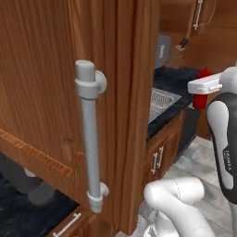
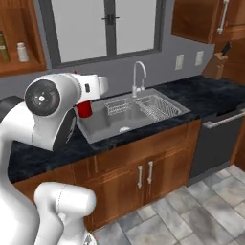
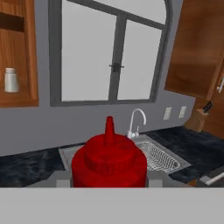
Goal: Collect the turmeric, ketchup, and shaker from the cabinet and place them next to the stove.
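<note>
You're looking at a smooth, plasticky red ketchup (image 3: 109, 164) bottle, a grained reddish-brown wooden cabinet (image 1: 41, 83) door wearing a matt grey bar handle (image 1: 89, 134), a brushed steel sink (image 2: 129, 115) with shiny metal faucet (image 2: 139, 76), and a dark speckled stone-like counter (image 2: 210, 95).
</note>
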